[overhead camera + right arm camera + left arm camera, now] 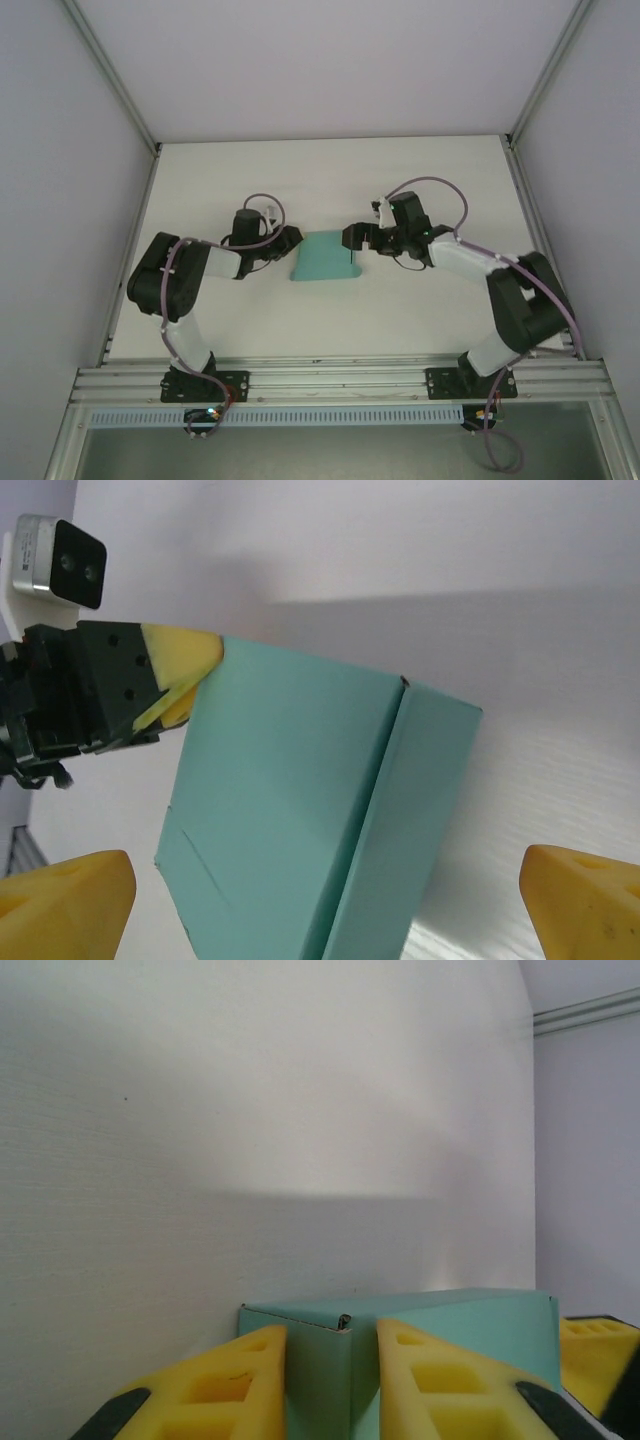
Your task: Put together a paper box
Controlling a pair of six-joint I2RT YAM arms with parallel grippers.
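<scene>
Two yellow foam fingers [245, 1380] of the left gripper [332, 1335] stand close together with a corner wall of the paper box [325, 258] pinched between them. The right wrist view shows the same grip on the box's far-left corner. The right gripper [327, 870] is spread wide with nothing in it, just to the right of the box. The box lies at the middle of the table [420, 180], between the two grippers. It shows a broad teal face and a narrow side panel that meet at a crease.

The hold is on one corner of thin card, so a hard squeeze could crush or crease that wall. A push from the right could also swing the box around the pinch instead of folding it. The tabletop looks smooth, so a loosened box would probably slide.

The table is white and faintly grained, with a soft shadow across it. Plain pale walls [60, 150] close it in on three sides, and an aluminium rail [340, 380] runs along the near edge.
</scene>
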